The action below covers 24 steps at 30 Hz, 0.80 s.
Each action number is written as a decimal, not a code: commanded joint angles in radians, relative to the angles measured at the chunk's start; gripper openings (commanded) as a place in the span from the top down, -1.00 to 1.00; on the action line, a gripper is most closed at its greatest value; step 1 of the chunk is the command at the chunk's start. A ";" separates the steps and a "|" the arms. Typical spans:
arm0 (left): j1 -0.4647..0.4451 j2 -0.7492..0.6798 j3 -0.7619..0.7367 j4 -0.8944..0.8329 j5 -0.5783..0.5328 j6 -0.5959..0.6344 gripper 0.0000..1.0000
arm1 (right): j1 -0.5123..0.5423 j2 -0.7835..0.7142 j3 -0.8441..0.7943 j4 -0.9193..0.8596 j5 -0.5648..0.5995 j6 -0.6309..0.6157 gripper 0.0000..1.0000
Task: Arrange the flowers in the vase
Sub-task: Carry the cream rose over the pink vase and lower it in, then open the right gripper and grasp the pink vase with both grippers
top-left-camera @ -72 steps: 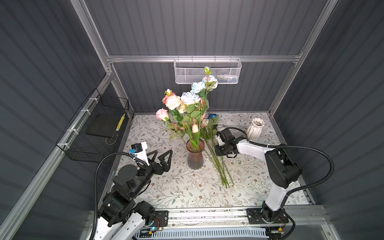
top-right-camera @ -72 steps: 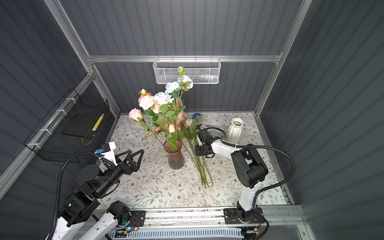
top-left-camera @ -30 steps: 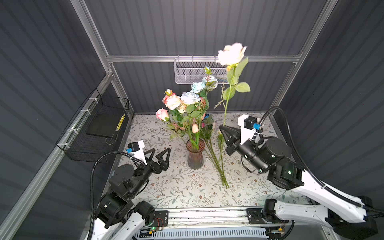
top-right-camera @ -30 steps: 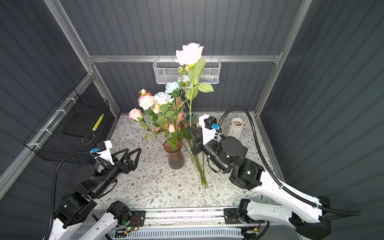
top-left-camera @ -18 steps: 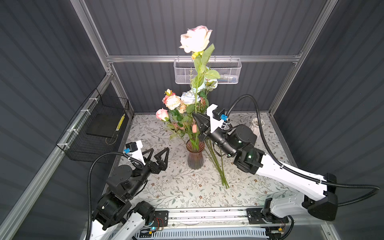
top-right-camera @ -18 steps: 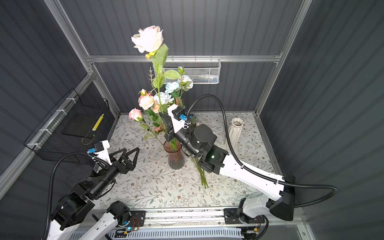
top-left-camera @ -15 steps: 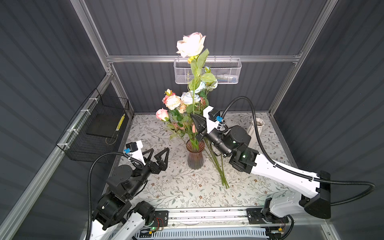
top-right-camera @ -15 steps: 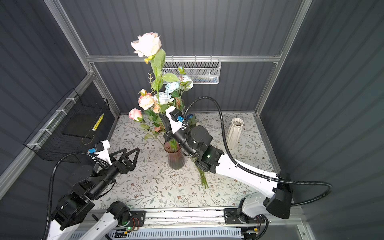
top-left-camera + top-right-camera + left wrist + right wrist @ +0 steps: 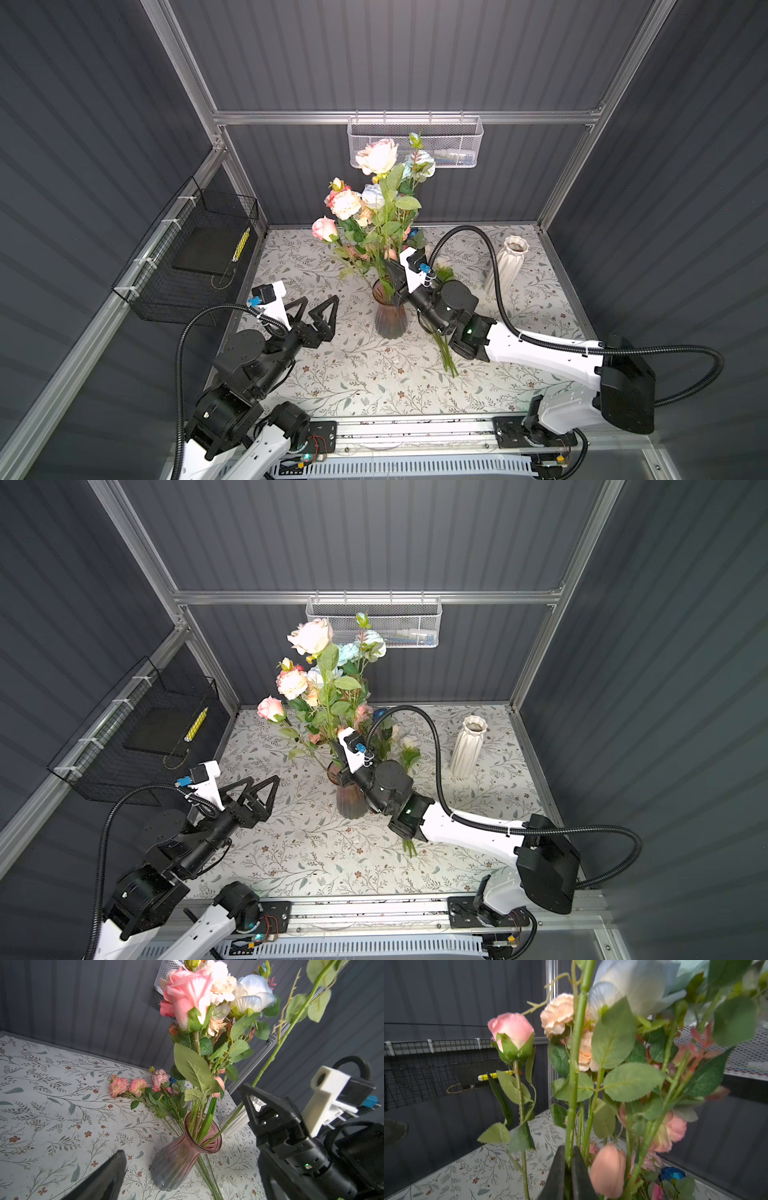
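We look steeply down from high above the left gripper (image 9: 319,300) and right gripper (image 9: 568,1167) in both top views, nearly alike, while each wrist camera peers forward past its own jaws, close on the flowers (image 9: 187,993) all views share.

vases (image 9: 390,320): 2 (pink, white) | wire baskets (image 9: 453,137): 2 | arms (image 9: 540,353): 2

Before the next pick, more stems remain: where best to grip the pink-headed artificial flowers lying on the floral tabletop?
Probably the bare lower stems, from above, jaws across them: they lie flat, leafless there, right of the pink glass vase.
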 commanded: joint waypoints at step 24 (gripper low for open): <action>0.002 -0.024 -0.156 0.023 0.049 -0.055 -0.96 | 0.004 -0.495 -0.296 -0.580 0.021 0.477 -0.45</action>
